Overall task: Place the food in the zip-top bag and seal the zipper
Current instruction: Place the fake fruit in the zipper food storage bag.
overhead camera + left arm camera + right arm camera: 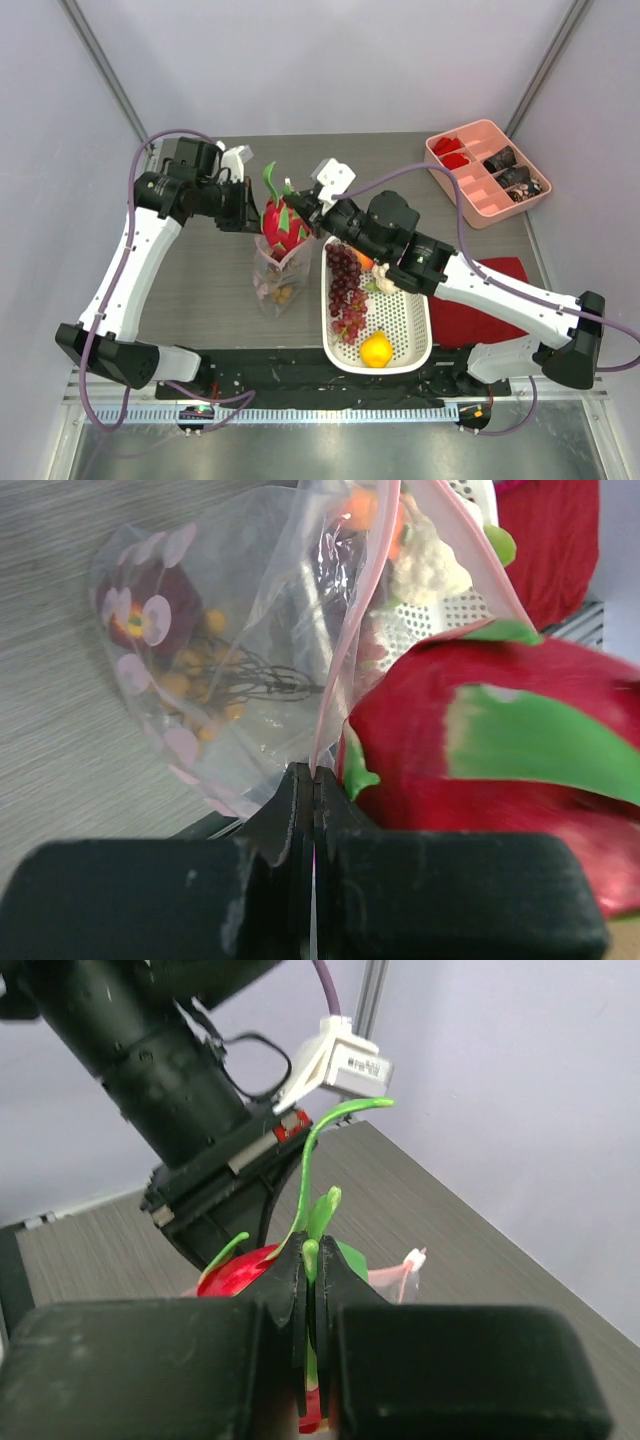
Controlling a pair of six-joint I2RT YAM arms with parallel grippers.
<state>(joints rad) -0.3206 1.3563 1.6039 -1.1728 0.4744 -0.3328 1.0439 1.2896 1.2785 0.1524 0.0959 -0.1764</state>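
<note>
The clear dotted zip-top bag (277,277) hangs at table centre, its mouth held up by my left gripper (250,208), which is shut on the pink mouth edge (335,680). A dark red fruit (160,605) and small orange pieces lie inside the bag. My right gripper (303,203) is shut on a green leaf (318,1215) of the pink dragon fruit (283,226) and holds it at the bag's mouth. The fruit fills the right of the left wrist view (500,740). Purple grapes (346,290), a lemon (376,349), an orange (364,260) and a white bulb (381,279) lie in the white basket (405,320).
A folded red cloth (480,300) lies right of the basket under my right arm. A pink divided tray (487,172) stands at the back right corner. The table's near edge carries a black strip and both arm bases.
</note>
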